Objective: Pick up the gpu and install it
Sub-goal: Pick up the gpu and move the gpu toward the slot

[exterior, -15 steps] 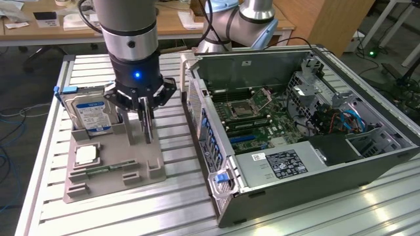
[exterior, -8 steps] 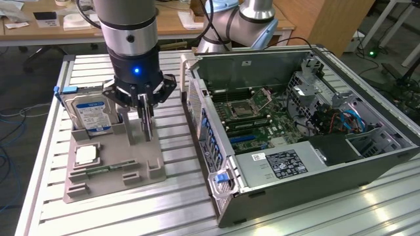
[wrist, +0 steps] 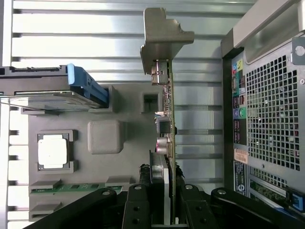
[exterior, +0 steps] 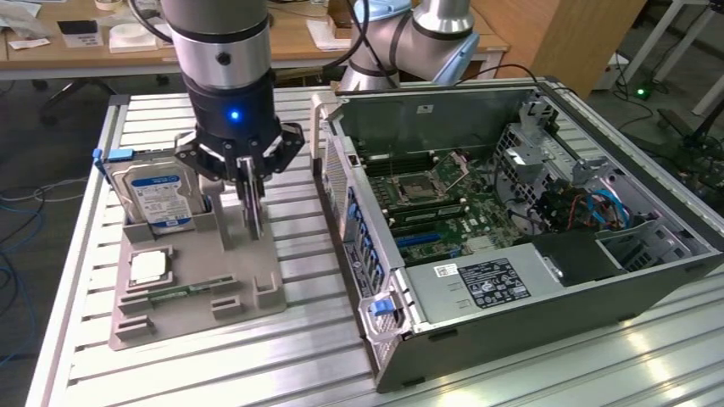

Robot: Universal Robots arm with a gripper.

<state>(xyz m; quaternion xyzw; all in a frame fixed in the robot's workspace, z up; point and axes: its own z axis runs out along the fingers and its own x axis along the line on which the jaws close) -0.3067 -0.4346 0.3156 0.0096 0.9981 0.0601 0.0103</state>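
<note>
The gpu [wrist: 167, 112] stood on edge over the grey holder [wrist: 128, 157], its metal bracket [wrist: 162, 38] at the far end. The gripper [wrist: 164, 177] came straight down over it, a finger on each face, and seemed closed on the gpu. In the exterior view the card hung as a dark slab [exterior: 251, 216] directly beneath the gripper [exterior: 249, 182], just beside the open case [exterior: 509, 170]. It was probably light and stiff but fragile: best pinched on the flat faces near the top edge, clear of connectors and bracket.
</note>
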